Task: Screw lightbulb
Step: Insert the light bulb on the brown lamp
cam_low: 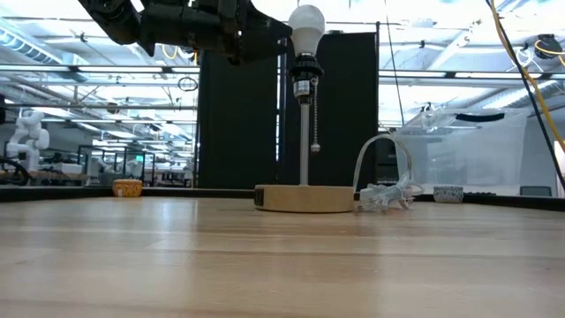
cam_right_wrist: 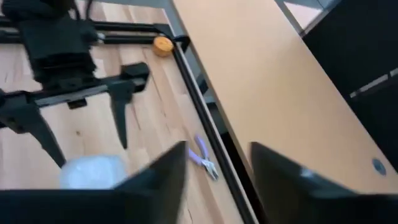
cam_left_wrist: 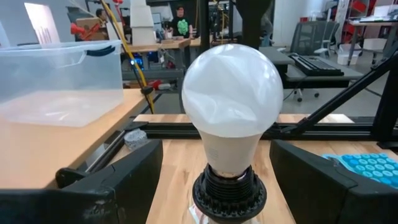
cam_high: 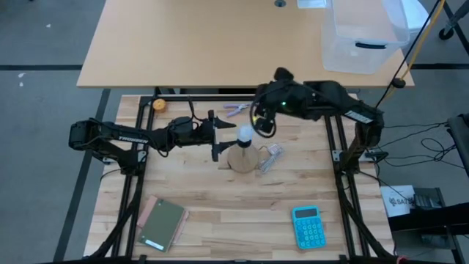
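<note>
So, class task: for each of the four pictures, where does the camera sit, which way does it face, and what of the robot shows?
High: overhead, facing down; both arms meet at the lightbulb.
Low: table height, level; bulb in socket, arm above.
Left wrist: facing the bulb between the open left gripper fingers.
Right wrist: right gripper fingers, half closed, left gripper beyond.
Shared: all show the bulb.

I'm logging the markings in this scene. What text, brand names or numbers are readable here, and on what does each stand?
"TROSSEN": white letters on the left arm, only just legible in the high view.
Dark lettering on the white box beside the table's right edge: "SAT", the rest too blurred to read.
Calculator keys: too small to read.
Lightbulb and its socket: no print visible.
</note>
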`<state>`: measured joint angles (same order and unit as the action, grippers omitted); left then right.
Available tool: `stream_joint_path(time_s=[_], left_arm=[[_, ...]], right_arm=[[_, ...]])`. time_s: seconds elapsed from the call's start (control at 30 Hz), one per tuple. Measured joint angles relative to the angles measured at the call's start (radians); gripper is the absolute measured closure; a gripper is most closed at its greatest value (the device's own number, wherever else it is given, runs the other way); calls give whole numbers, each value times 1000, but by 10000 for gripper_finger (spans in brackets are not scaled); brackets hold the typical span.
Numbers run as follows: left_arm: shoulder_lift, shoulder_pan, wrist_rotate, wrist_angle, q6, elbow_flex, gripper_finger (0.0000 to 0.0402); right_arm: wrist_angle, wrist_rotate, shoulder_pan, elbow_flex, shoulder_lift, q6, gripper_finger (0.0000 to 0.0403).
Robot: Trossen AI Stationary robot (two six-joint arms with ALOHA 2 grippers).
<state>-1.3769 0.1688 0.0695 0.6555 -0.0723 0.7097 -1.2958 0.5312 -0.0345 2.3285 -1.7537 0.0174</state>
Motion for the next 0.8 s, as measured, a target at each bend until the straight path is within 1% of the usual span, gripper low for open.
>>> stream_joint_path(time_s=[0.1, 0.13, 0.2, 0.3, 0.4, 0.53, 0.63, 0.73, 0.8], left_arm=[[0, 0, 0, -1, 0, 0, 101], [0, 0, 0, -1, -4, 0, 101], [0, 0, 0, -1, -11, 0, 101], [0, 1, 0, -1, -11, 0, 101], [0, 1, 1, -1, -11, 0, 101], [27, 1, 2, -18, -18, 0, 101], [73, 1, 3, -46, -45, 0, 101], [112, 1, 5, -76, -72, 1, 102], [123, 3, 5, -90, -83, 1, 105]], right_arm=[[-4, 0, 2, -46, 14, -7, 368], [2, 0, 3, -71, 17, -7, 385], [22, 3, 5, -139, 30, -16, 390], [101, 15, 3, -287, 75, -13, 400], [280, 16, 3, -472, 160, 26, 402], [514, 6, -2, -721, 330, 91, 402], [674, -79, -21, -905, 475, 113, 403], [891, -183, -30, -1105, 599, 141, 403], [1027, -198, -37, -1232, 653, 165, 403]])
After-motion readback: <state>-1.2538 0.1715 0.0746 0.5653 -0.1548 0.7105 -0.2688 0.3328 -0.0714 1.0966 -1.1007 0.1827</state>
